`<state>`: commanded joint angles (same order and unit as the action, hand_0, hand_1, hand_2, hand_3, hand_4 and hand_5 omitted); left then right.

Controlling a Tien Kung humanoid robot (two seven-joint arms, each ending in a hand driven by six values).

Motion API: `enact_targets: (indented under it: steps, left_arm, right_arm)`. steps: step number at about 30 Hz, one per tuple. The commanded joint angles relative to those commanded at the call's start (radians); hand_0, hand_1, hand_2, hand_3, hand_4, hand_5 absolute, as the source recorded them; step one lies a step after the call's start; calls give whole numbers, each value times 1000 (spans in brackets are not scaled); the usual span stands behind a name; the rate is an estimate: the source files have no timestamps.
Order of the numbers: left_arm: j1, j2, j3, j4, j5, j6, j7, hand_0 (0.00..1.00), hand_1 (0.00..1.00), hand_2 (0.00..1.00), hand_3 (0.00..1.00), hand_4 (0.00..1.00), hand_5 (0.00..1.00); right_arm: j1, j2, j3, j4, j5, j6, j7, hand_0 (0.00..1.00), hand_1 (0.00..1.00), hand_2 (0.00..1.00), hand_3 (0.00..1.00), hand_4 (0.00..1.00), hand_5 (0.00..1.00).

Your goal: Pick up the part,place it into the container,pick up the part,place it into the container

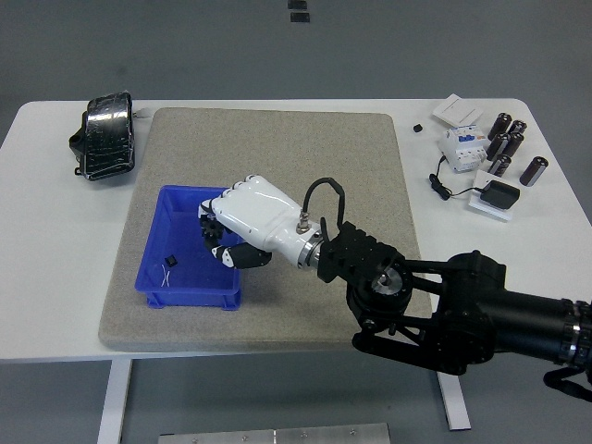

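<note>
At the upper left of the frame a black bundle wrapped in shiny film (104,137) lies on the white tabletop (46,268), just off the left edge of the grey mat (305,157) that covers most of the middle of the tabletop. On the left half of that mat sits the blue container (157,277), an open rectangular bin; on its floor, toward the lower left, lie a small black piece (169,259) and a thin pale scrap (165,275).

Over the right part of the container hangs the right hand (242,225), white-shelled with dark finger joints, its knuckles turned up toward the camera. Its fingers (213,233) are curled down and in above the bin's interior. A dark toothed edge seems to peek out beneath them, so they appear clamped on the part (211,225), a small black gear, though the shell of the hand hides most of it. The part is thus inside the outline of the container, up in the hand, and clear of the floor.

From the wrist a black cable loops upward, and the black right arm (444,310) runs across the mat's lower right to the frame's right edge.

At the upper right of the tabletop stand dark cylinders (507,143), a white breaker unit (461,143), and a black adapter (498,196) with its cord.
</note>
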<state>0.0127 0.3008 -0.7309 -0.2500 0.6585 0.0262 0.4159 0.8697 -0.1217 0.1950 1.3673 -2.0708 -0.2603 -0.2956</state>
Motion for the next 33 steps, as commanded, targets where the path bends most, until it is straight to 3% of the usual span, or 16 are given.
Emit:
enact_targets:
  steps: [1, 6, 7, 12, 13, 18, 19, 24, 25, 30, 31, 33]
  left_arm:
    - [-1, 0, 0, 0, 0, 0, 0, 693, 678, 667, 583, 746, 276]
    - [-2, 2, -4, 0, 7, -2, 3, 693, 678, 667, 583, 746, 276]
    - [-2, 2, -4, 0, 8, -2, 3, 693, 678, 668, 583, 747, 278]
    - [-3, 1, -4, 0, 8, -2, 3, 693, 678, 668, 583, 747, 278]
    - [-3, 1, -3, 0, 8, -2, 3, 693, 679, 667, 583, 747, 278]
    - [-6, -1, -2, 0, 6, -2, 1, 693, 679, 667, 583, 747, 278]
    - [-6, -1, -2, 0, 6, -2, 1, 693, 679, 667, 581, 747, 277]
    - [-7, -1, -3, 0, 7, -3, 2, 693, 679, 667, 581, 747, 277]
    - [-8, -2, -3, 0, 8, -3, 2, 692, 679, 666, 576, 746, 274]
    - [-6, -3, -3, 0, 8, -3, 2, 692, 679, 666, 576, 746, 274]
    - [-6, -4, -4, 0, 9, -3, 2, 693, 678, 665, 576, 740, 265]
    - [-4, -5, -5, 0, 9, -4, 3, 693, 678, 665, 576, 740, 265]
  right_arm:
    - [4, 15, -11, -12, 0, -5, 1, 309, 478, 468, 595, 428, 282]
    - [8, 63, -46, -89, 11, -14, 3, 309, 478, 468, 595, 428, 282]
    - [5, 69, -50, -106, 15, -11, 1, 335, 559, 606, 651, 479, 301]
    - [-6, 82, -56, -148, 28, 21, -9, 335, 559, 606, 651, 479, 301]
    - [-7, 83, -57, -150, 30, 26, -11, 525, 761, 781, 718, 711, 410]
    - [-13, 86, -56, -144, 42, 42, -18, 525, 761, 781, 718, 711, 410]
    - [-14, 85, -54, -139, 47, 44, -18, 681, 871, 893, 861, 774, 415]
    - [-14, 76, -36, -101, 74, 43, -16, 681, 871, 893, 861, 774, 415]
    - [-14, 74, -30, -92, 83, 39, -13, 697, 885, 908, 886, 854, 453]
    - [-37, 46, 34, -33, 163, -4, 6, 697, 885, 908, 886, 854, 453]
    - [-44, 37, 53, -22, 177, -15, 8, 613, 813, 838, 826, 857, 457]
    - [-58, 10, 101, -2, 192, -39, 5, 613, 813, 838, 826, 857, 457]
